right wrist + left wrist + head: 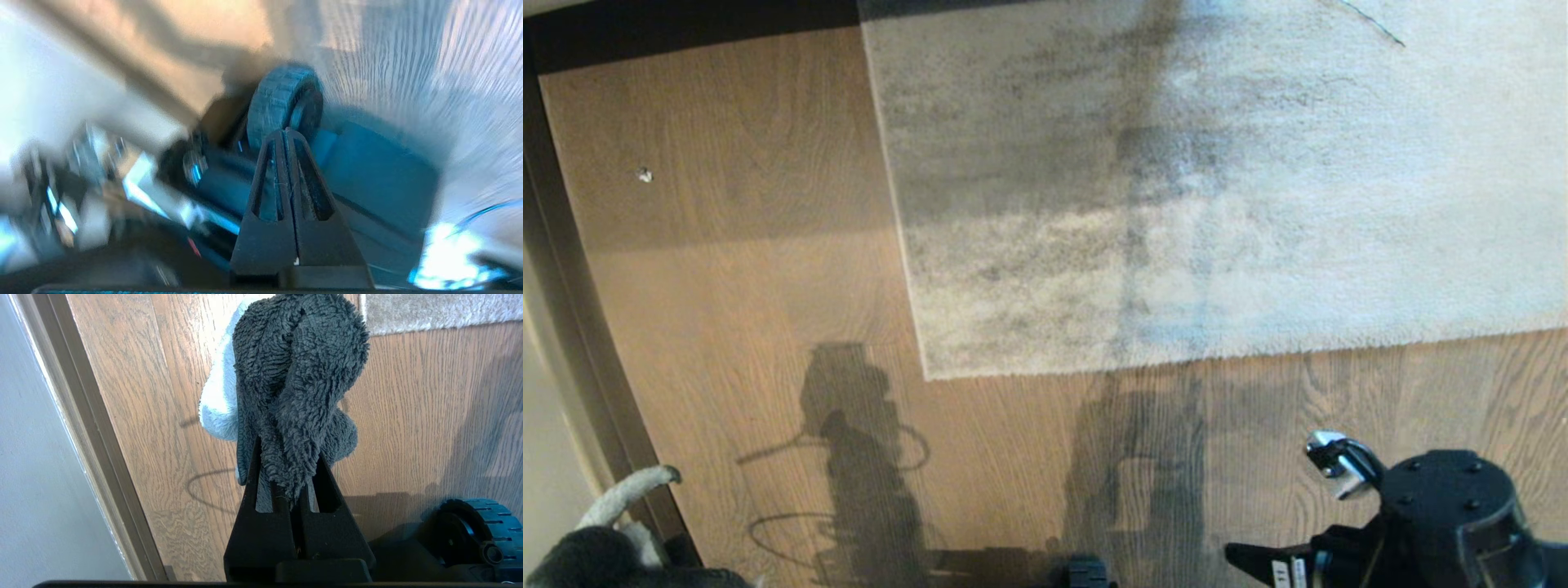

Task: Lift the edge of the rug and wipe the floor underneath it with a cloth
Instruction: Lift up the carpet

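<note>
Cloth (294,388) bunches pinched between left gripper (291,457) jaws; right gripper (287,134) jaws pressed together, empty, short of rug (1217,188).

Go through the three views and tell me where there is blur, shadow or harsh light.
Head view: sunlight falls across the rug and floor, with dark shadows over both. Left wrist view: sharp, unevenly lit, the cloth crisp in the left gripper. Right wrist view: heavy motion blur everywhere except the shut right gripper.
</note>
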You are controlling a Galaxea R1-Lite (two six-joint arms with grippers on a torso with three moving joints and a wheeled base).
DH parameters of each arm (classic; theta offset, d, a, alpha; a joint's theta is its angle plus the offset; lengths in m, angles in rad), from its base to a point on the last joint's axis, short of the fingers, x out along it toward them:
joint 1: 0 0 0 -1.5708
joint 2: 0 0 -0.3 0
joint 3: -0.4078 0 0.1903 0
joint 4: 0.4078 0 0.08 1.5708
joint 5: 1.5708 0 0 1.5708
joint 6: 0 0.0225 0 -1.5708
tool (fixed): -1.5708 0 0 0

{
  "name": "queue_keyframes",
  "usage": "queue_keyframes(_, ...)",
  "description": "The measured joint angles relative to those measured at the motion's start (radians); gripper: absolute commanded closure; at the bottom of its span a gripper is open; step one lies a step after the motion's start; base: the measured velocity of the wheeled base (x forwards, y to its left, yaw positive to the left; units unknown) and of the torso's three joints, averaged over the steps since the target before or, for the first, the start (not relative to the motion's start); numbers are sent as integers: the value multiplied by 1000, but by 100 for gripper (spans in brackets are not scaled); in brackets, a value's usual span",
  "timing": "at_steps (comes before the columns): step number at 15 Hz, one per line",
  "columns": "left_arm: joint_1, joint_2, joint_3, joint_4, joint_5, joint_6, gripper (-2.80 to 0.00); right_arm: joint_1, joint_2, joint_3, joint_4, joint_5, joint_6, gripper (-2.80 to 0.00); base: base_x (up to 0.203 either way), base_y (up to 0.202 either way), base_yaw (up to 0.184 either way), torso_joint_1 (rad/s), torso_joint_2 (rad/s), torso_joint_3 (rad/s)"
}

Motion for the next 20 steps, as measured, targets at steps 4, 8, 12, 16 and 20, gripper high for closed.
queue_keyframes(4,0,0,0,0,0,0,0,69,125,-63,-33,-251,274,0,0,0,0,0,0,0)
queue_keyframes(8,0,0,0,0,0,0,0,79,181,-97,-21,-393,385,-280,0,0,0,0,0,0)
queue_keyframes(12,0,0,0,0,0,0,0,77,228,-138,-29,-469,477,-280,0,0,0,0,0,0)
queue_keyframes(16,0,0,0,0,1,0,0,76,286,-247,-50,-510,571,-280,0,0,0,0,0,0)
queue_keyframes(20,0,0,0,0,0,0,0,76,349,-279,-226,-522,593,-280,0,0,0,0,0,0)
